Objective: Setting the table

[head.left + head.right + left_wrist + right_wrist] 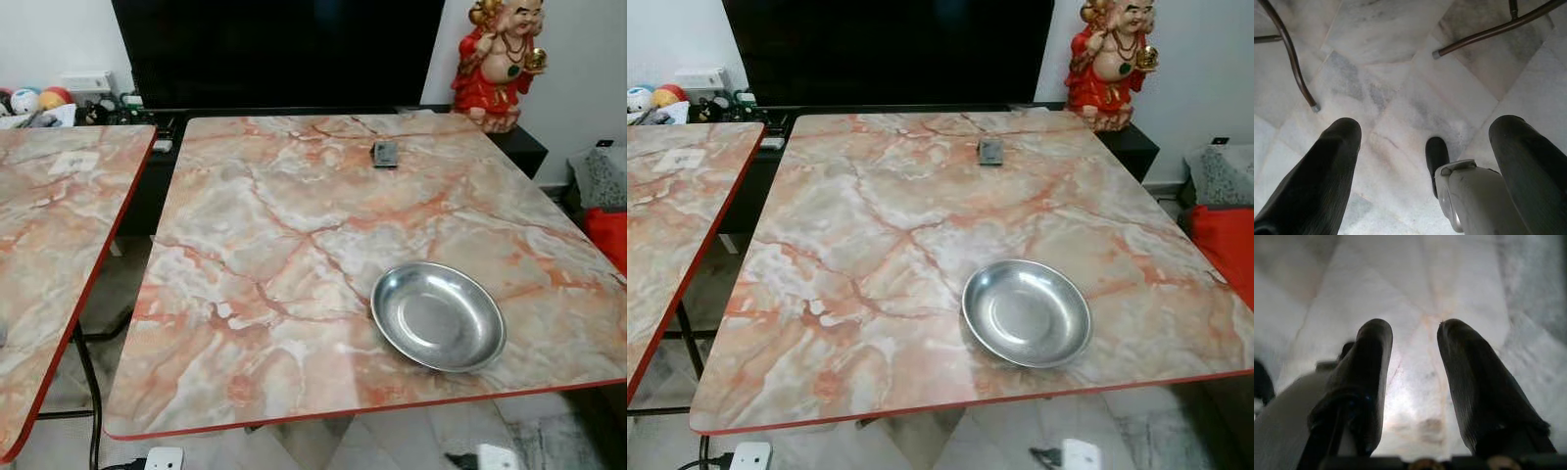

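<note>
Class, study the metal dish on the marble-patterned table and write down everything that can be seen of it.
The round, shallow silver metal dish looks like polished steel, with a flat bottom, sloping sides and a thin rim. It is empty and stands upright, mouth up, on the pink and orange marble-patterned table with a red edge, near the table's front edge and toward the robot's right. Light and the surroundings reflect in its shiny inside. Only the tabletop touches it; nothing else lies close by.

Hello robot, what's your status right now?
Left gripper and right gripper open, empty, hanging over floor. Steel bowl on marble table. Small dark object far side.
</note>
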